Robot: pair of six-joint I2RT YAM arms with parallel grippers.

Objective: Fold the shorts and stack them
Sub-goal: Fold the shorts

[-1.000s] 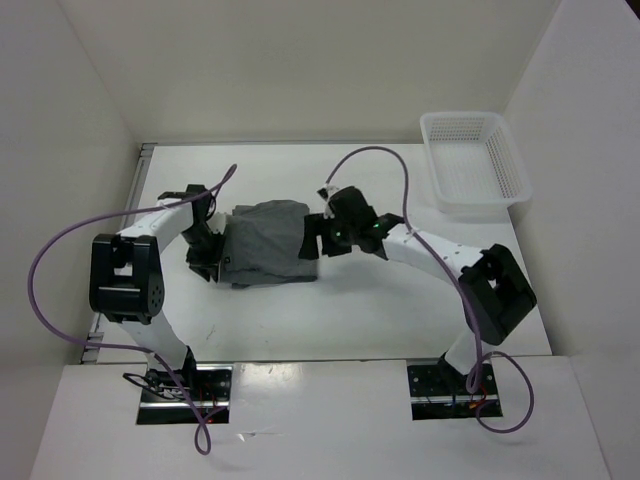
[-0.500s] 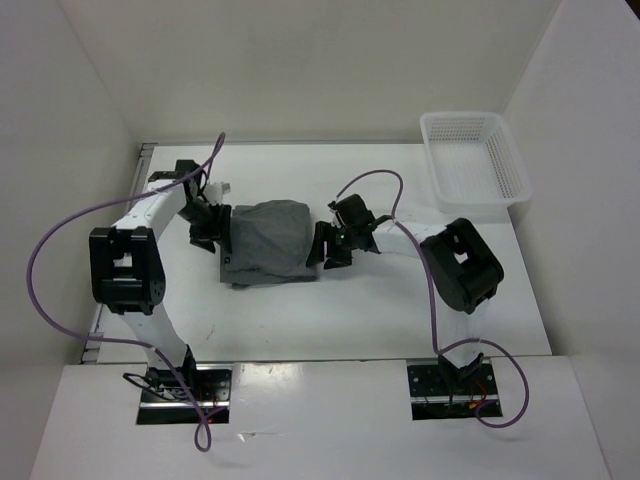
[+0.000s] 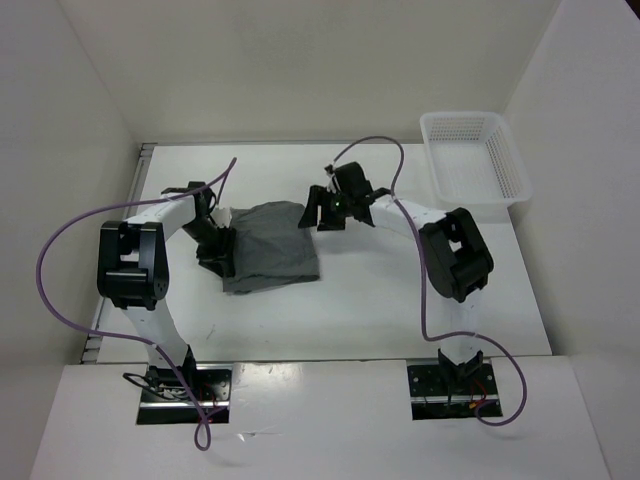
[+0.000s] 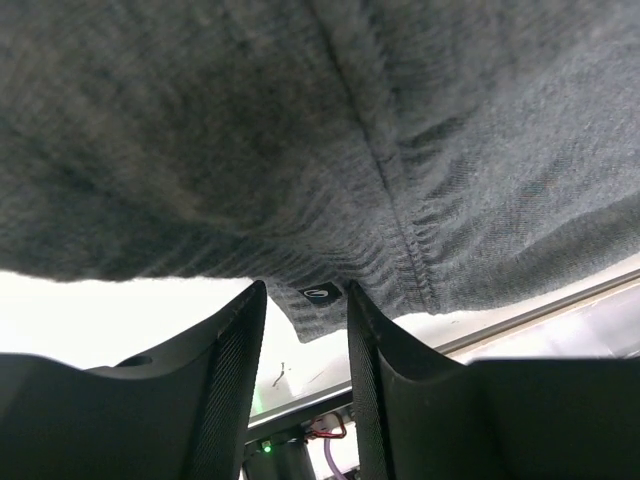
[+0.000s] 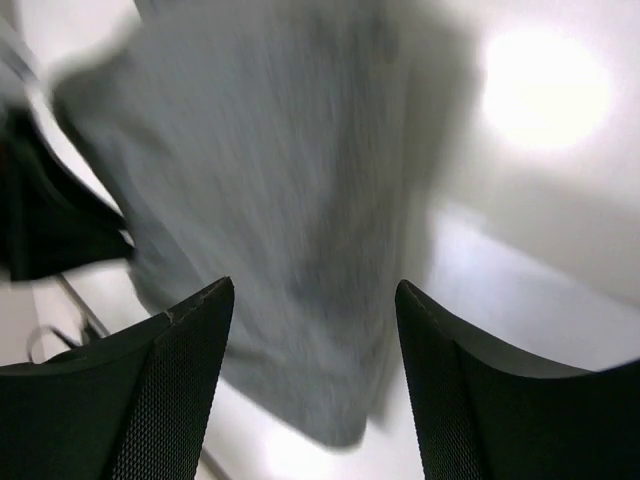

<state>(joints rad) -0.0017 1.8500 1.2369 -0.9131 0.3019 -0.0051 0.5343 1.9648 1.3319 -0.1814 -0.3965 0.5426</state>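
Note:
The dark grey shorts lie folded in a rough square on the white table, left of centre. My left gripper is low at their left edge. In the left wrist view the shorts fill the top, and the jaws of the left gripper stand a little apart, with a hem corner bearing a small label at the tips. My right gripper hovers at the shorts' far right corner. In the blurred right wrist view it is wide open and empty over the shorts.
A white plastic mesh basket stands at the far right of the table. White walls close in the table at the left, back and right. Purple cables loop off both arms.
The right gripper has moved from the shorts' right edge up to their far right corner. The left gripper has slid slightly right over the left edge. The shorts have shifted and turned slightly.

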